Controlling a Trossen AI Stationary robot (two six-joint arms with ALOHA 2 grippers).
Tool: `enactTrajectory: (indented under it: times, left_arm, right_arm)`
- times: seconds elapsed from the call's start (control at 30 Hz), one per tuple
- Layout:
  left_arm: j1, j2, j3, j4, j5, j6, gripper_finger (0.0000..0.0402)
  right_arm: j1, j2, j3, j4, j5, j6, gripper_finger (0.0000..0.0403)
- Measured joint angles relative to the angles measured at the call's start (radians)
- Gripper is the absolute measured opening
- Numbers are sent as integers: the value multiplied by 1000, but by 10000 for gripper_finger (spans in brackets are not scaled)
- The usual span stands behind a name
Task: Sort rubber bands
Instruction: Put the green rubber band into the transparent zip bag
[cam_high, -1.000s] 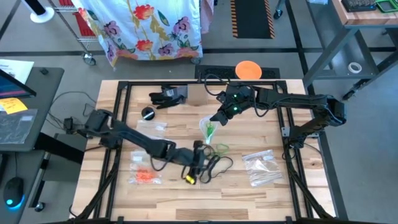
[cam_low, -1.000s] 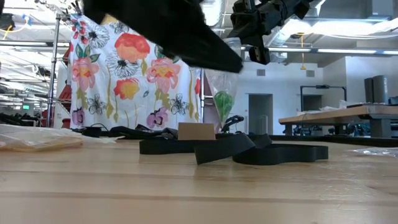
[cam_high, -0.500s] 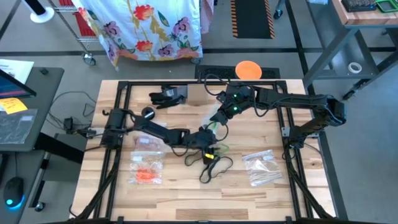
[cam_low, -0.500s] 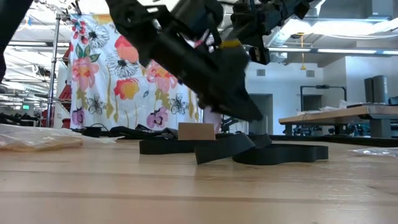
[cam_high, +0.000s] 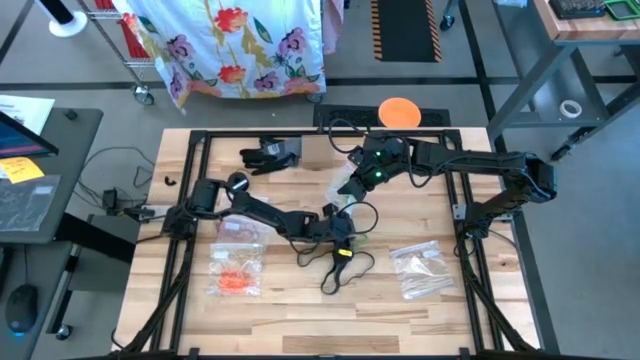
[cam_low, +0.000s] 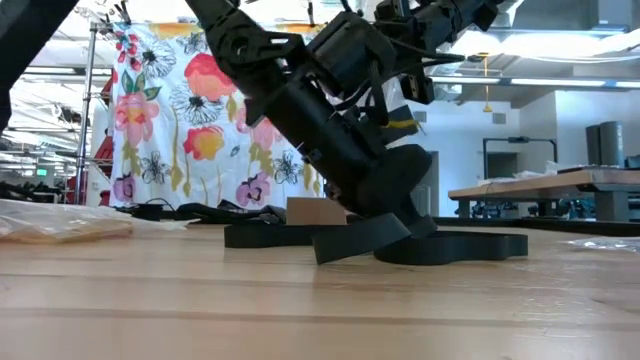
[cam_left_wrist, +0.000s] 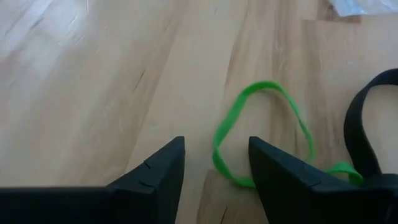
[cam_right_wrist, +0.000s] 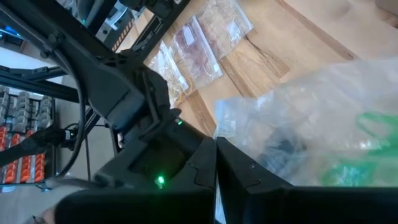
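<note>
A green rubber band (cam_left_wrist: 261, 127) lies flat on the wooden table; it also shows in the high view (cam_high: 358, 238). My left gripper (cam_left_wrist: 216, 167) is open and low over the table (cam_high: 343, 228), with one finger on each side of the band's near loop end. Whether it touches the band, I cannot tell. My right gripper (cam_high: 352, 184) is above the table's far middle, shut on a clear plastic bag (cam_right_wrist: 305, 118) with green rubber bands (cam_right_wrist: 373, 124) inside. In the low view my left arm (cam_low: 340, 130) hides most of the bag. My right gripper pinches the clear bag's upper edge (cam_right_wrist: 229, 132) between its two shut fingers, coming from above. The bag hangs below the fingers, clear of the table, with the green bands in its lower part.
A black rubber band loops just in front of my left gripper. Clear bags lie at the right (cam_high: 422, 270) and left (cam_high: 240, 228), one with orange bands (cam_high: 234, 282). A cardboard box (cam_high: 318, 152), a dark object (cam_high: 270, 153) and a round black piece (cam_high: 238, 181) sit at the back.
My left gripper has swung from the table's near middle toward the far edge and slightly right, and has come down to the green band on the table. My right gripper and its bag have kept still.
</note>
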Motion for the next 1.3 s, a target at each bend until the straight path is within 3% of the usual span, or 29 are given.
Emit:
enactTrajectory:
  times: [0.13,0.3,0.53,0.73,1.0,1.13,1.3]
  left_arm:
    - [1,-1,30,-85,31,-40,133]
    - [-14,0,58,-136,85,-3,15]
    - [-101,-58,98,-276,89,52,2]
    - [-223,-204,107,-425,-177,61,1]
    - [-375,-386,107,-529,-424,65,1]
    - [-408,-463,107,-531,-516,109,0]
    - [-372,-537,107,-557,-531,143,0]
  right_arm:
    - [0,0,0,0,0,0,0]
    - [0,0,0,0,0,0,0]
    - [0,0,0,1,0,1,0]
    - [0,0,0,0,0,1,0]
    - [0,0,0,0,0,4,0]
    - [0,0,0,1,0,4,0]
    - [0,0,0,1,0,3,0]
